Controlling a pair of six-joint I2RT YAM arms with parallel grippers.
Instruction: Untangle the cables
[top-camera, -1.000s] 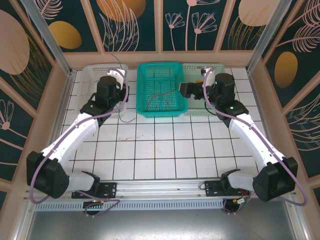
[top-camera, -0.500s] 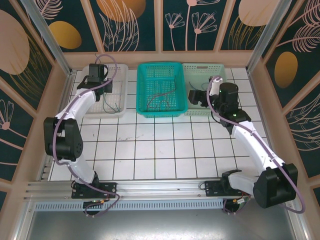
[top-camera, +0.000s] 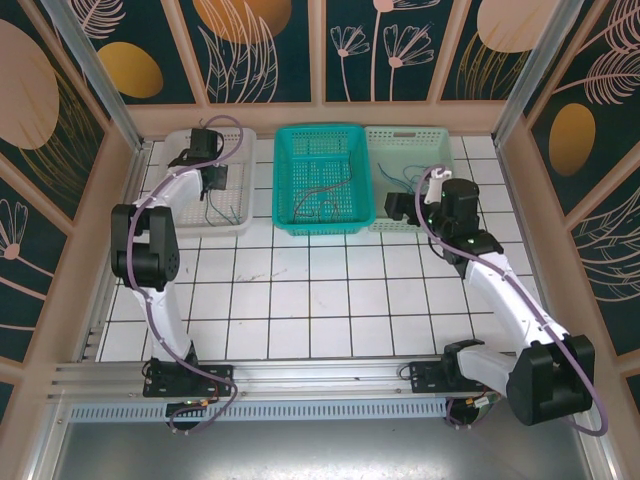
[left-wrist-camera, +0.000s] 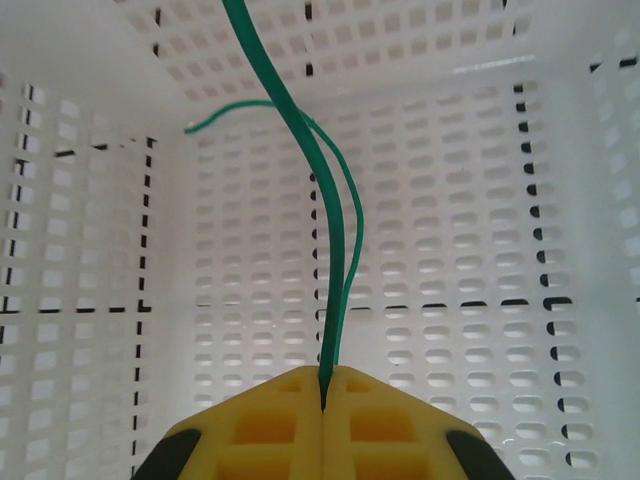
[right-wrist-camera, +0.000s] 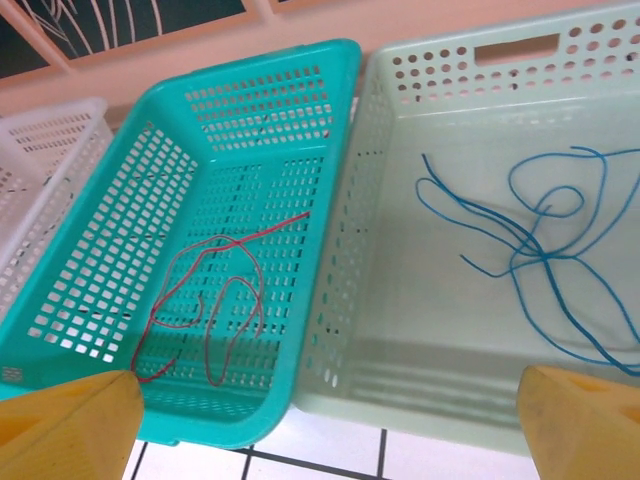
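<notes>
My left gripper (top-camera: 214, 178) hangs over the white basket (top-camera: 178, 142), shut on a green cable (left-wrist-camera: 322, 230) that rises from between the yellow pads (left-wrist-camera: 270, 425) in the left wrist view. More green cable (top-camera: 221, 212) lies in that basket. Red cable (right-wrist-camera: 192, 262) lies looped in the teal basket (right-wrist-camera: 90, 250). Blue cables (right-wrist-camera: 545, 240) sprawl in the pale green basket (right-wrist-camera: 420, 400). My right gripper (top-camera: 399, 207) is open at that basket's near-left corner, holding nothing.
The three baskets stand side by side along the back wall, teal (top-camera: 318, 134) in the middle and pale green (top-camera: 405, 135) on the right. In front of them lies the white tiled table (top-camera: 320, 300). Dark patterned side walls close the space left and right.
My left arm has folded back and its gripper has moved left, over the white basket, with the green cable. My right gripper has drawn back toward me from the teal and pale green baskets.
</notes>
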